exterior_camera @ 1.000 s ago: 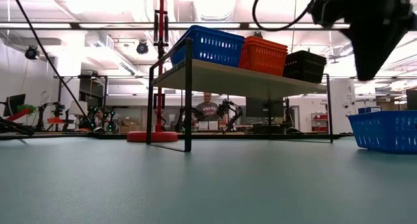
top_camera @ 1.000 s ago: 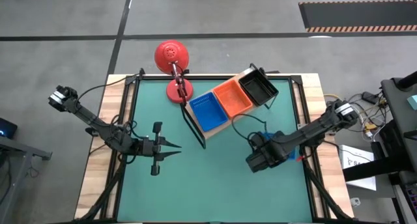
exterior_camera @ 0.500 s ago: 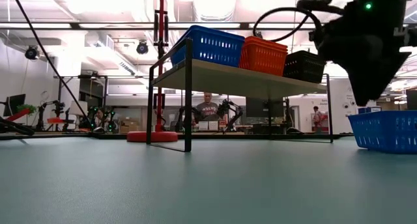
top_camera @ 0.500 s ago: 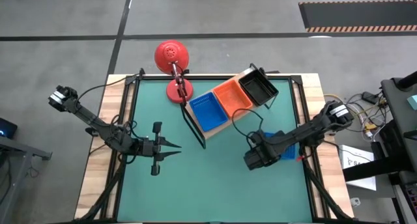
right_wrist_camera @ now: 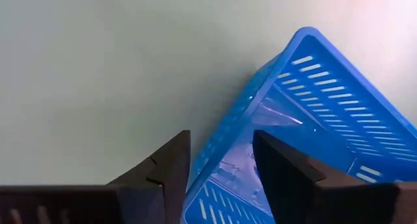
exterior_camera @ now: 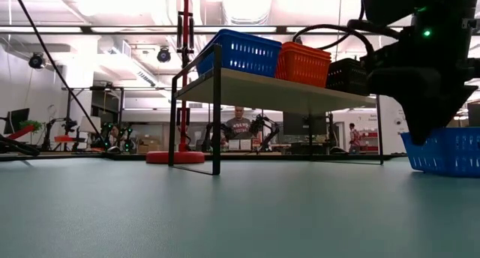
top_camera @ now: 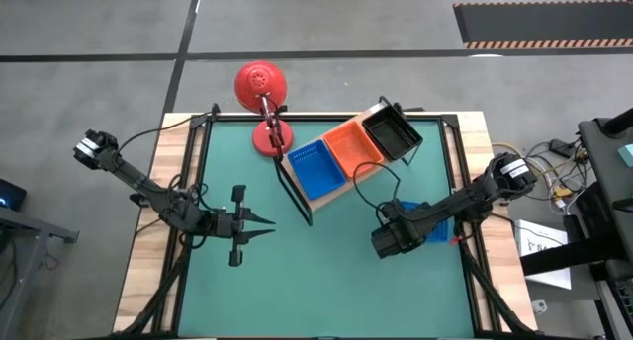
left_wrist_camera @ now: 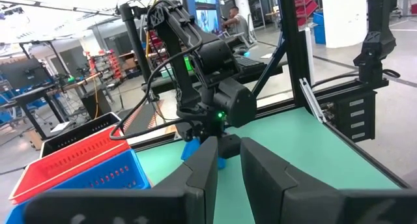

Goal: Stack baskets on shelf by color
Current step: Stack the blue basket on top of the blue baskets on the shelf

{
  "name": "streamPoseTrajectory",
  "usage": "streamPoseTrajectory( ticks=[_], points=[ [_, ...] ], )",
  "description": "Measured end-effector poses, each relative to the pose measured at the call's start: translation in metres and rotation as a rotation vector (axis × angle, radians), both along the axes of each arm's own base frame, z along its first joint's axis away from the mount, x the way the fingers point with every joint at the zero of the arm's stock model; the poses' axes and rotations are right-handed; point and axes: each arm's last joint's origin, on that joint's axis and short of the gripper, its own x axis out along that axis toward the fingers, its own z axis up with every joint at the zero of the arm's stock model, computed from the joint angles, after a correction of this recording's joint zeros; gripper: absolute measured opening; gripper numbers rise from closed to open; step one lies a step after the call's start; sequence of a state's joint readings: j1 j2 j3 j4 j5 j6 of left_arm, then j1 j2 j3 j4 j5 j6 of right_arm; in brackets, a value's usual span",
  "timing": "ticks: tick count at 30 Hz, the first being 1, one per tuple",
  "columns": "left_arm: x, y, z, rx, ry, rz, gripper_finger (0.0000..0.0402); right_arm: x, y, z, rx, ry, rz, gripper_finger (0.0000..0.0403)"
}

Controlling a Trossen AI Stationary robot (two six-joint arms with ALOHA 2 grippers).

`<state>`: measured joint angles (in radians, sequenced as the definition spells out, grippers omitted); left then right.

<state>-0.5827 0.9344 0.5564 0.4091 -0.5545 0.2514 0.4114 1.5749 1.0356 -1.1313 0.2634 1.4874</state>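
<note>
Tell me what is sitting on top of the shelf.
The shelf carries blue baskets, orange baskets and black baskets, side by side. How many are nested in each stack cannot be seen.

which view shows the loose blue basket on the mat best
The right wrist view: the blue basket fills its lower right, mesh wall between the right gripper fingers. The low view shows its side, the high view a sliver behind the arm, the left wrist view a small corner.

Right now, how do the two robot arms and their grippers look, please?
Both arms are dark, jointed and slim, with black cables looping along them. The left gripper ends in two thin pointed fingers of dark plastic. The right gripper has the same wedge-shaped dark fingers; its boxy wrist housing carries a small green light.
</note>
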Motion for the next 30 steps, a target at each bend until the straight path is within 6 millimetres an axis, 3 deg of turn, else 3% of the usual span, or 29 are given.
streamPoseTrajectory(
  ticks=[13, 17, 22, 30],
  points=[
    [0.0, 0.0, 0.0, 0.001, 0.0, 0.0, 0.0051, 0.006, 0.005, 0.002, 0.026, -0.071, -0.038, 0.0024],
    [0.0, 0.0, 0.0, 0.001, 0.0, 0.0, 0.0051, 0.006, 0.013, 0.008, 0.052, -0.076, 0.003, 0.0014],
    [0.0, 0.0, 0.0, 0.0, 0.0, 0.0, 0.0051, 0.008, 0.033, 0.025, 0.159, -0.046, 0.275, 0.0013],
    [0.0, 0.0, 0.0, 0.0, 0.0, 0.0, 0.0051, 0.005, 0.089, 0.071, 0.224, -0.119, 0.875, 0.001]
  ],
)
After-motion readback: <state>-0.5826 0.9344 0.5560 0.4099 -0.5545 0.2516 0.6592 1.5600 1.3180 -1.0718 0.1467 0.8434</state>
